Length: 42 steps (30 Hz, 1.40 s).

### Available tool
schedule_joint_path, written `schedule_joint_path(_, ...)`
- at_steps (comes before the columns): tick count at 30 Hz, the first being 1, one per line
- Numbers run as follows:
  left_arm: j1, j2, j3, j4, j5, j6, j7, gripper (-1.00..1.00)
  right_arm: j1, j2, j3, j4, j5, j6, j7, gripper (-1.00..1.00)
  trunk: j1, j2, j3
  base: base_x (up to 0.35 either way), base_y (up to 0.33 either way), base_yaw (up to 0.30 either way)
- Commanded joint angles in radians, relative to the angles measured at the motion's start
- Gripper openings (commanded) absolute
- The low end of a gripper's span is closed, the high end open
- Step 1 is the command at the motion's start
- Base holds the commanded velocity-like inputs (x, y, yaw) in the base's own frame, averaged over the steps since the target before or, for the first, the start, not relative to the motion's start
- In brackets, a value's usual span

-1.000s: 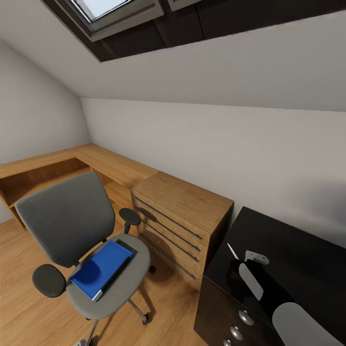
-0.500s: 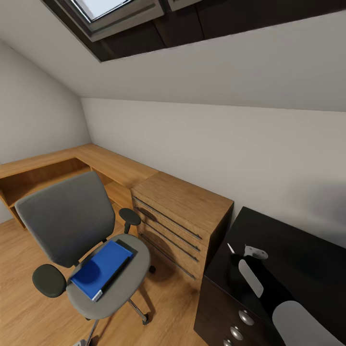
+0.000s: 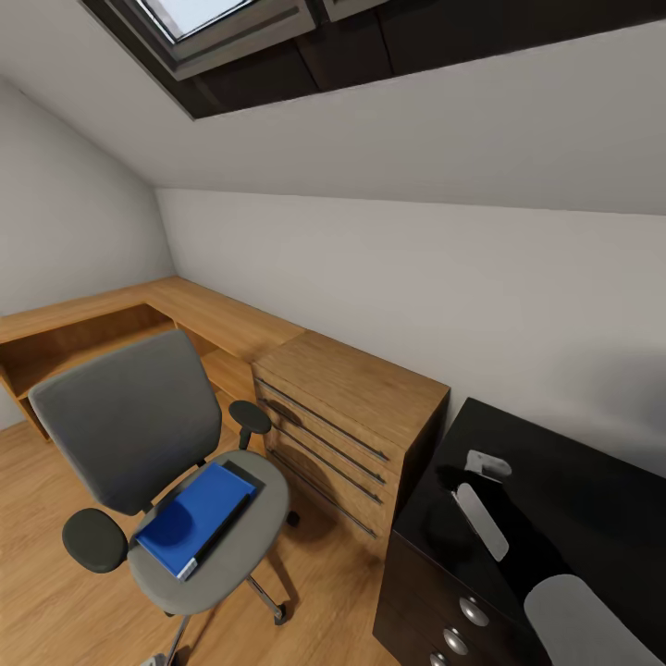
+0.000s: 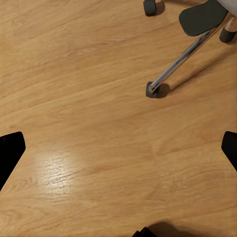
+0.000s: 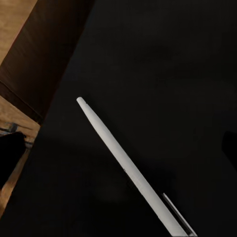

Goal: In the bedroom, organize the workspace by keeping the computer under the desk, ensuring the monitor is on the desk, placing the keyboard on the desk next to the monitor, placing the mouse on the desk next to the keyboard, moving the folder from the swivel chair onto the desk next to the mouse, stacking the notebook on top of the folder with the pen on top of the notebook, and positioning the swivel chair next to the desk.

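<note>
Attic bedroom, black surface | right end effector spread, pen lying beneath | folder on swivel chair, well away | lift clear without nudging pen.

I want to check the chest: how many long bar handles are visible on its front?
4, one above another on the front of the wooden chest, between the swivel chair and the desk. None seems hidden.
</note>
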Motion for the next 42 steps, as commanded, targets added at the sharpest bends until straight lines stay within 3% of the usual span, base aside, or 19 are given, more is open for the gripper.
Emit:
schedule_joint_path(1, -0.001, 0.001, -0.008, -0.002, 0.009, -0.005, 0.005, 1.00, 0.000, -0.001, 0.005, -0.015, -0.008, 0.003, -0.009, 1.00, 0.000, -0.001, -0.001, 0.000, 0.000, 0.000)
schedule_joint_path(10, -0.001, 0.001, -0.009, -0.002, 0.009, -0.004, 0.006, 1.00, 0.019, 0.002, 0.009, -0.135, -0.010, 0.002, -0.015, 1.00, 0.000, -0.001, -0.001, 0.000, 0.000, 0.020)
schedule_joint_path(42, -0.001, 0.001, -0.009, -0.002, 0.009, -0.005, 0.005, 1.00, 0.030, 0.011, 0.015, -0.147, -0.008, -0.006, -0.023, 1.00, 0.000, -0.001, -0.001, 0.000, 0.000, 0.261)
